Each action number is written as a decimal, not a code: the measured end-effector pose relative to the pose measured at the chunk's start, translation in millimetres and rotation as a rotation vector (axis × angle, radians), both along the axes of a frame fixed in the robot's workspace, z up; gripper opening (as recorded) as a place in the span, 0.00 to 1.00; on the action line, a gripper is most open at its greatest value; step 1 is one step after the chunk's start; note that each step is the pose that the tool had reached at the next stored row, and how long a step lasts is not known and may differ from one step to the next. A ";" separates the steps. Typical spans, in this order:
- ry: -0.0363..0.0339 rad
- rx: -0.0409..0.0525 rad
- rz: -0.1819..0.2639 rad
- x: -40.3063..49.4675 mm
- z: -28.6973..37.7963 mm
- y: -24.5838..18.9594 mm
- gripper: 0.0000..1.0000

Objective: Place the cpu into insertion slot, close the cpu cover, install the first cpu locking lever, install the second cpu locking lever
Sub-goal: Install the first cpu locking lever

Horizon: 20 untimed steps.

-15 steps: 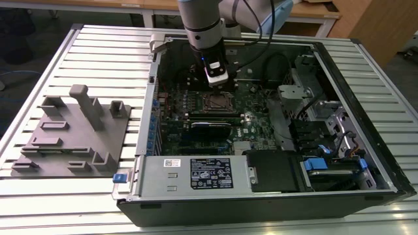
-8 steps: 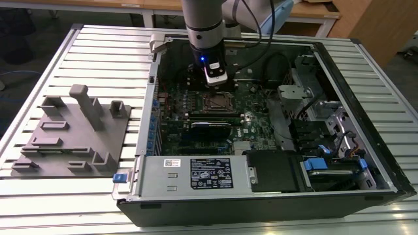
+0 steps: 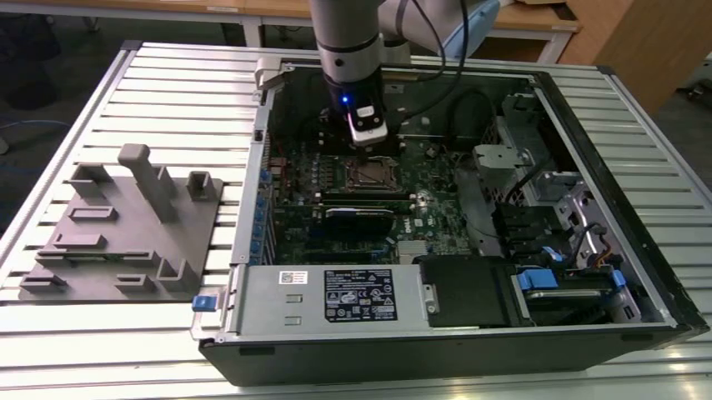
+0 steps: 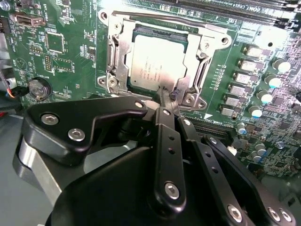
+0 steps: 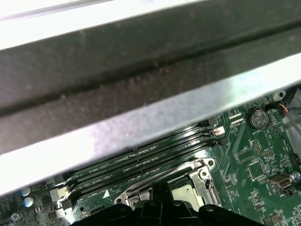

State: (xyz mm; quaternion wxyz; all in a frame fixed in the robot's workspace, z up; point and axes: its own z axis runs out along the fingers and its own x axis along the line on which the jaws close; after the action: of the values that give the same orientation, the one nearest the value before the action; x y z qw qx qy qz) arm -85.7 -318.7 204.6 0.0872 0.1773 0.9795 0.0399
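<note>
The cpu [image 4: 153, 63], a silvery-grey square chip, lies in the insertion slot [image 3: 368, 173] on the green motherboard [image 4: 70, 47]. The cpu cover [image 4: 117, 56], a silvery frame, lies flat around the chip, which shows through its window. A thin metal locking lever [image 4: 164, 19] runs along the slot's far side. My gripper [image 4: 165, 94] is shut, its tips touching the cover's near edge with nothing seen between them. In the exterior view the gripper [image 3: 369, 137] hangs just above the slot inside the open computer case. The gripper [image 5: 160, 190] and the slot [image 5: 197, 181] also appear in the first wrist view.
Long black memory slots [image 5: 141, 162] run beside the socket, close under the case wall [image 5: 141, 70]. A coin battery [image 4: 38, 88] and a row of capacitors [image 4: 263, 94] flank the socket. A grey fixture block [image 3: 122, 225] stands on the slatted table at the exterior view's left.
</note>
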 end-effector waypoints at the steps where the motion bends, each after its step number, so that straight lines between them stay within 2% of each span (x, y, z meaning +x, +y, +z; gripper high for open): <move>1: -0.0001 0.0002 0.000 0.0 0.7 0.0 0.10; 6: -0.0002 0.0002 0.000 0.0 5.0 0.0 0.10; 13: 0.0000 0.0003 0.000 0.0 5.5 0.0 0.10; 14: 0.0028 0.0004 0.000 0.1 5.4 0.0 0.10; 15: 0.0102 0.0002 0.000 0.1 5.4 0.0 0.10; 17: 0.0321 0.0001 0.000 0.3 5.3 0.0 0.10; 18: 0.0398 0.0000 0.000 0.4 5.3 0.0 0.10; 20: 0.0400 0.0002 0.000 0.3 5.3 0.0 0.10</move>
State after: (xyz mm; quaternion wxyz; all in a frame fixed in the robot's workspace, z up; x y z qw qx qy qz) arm -85.4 -318.7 209.9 0.0676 0.1781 0.9810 0.0364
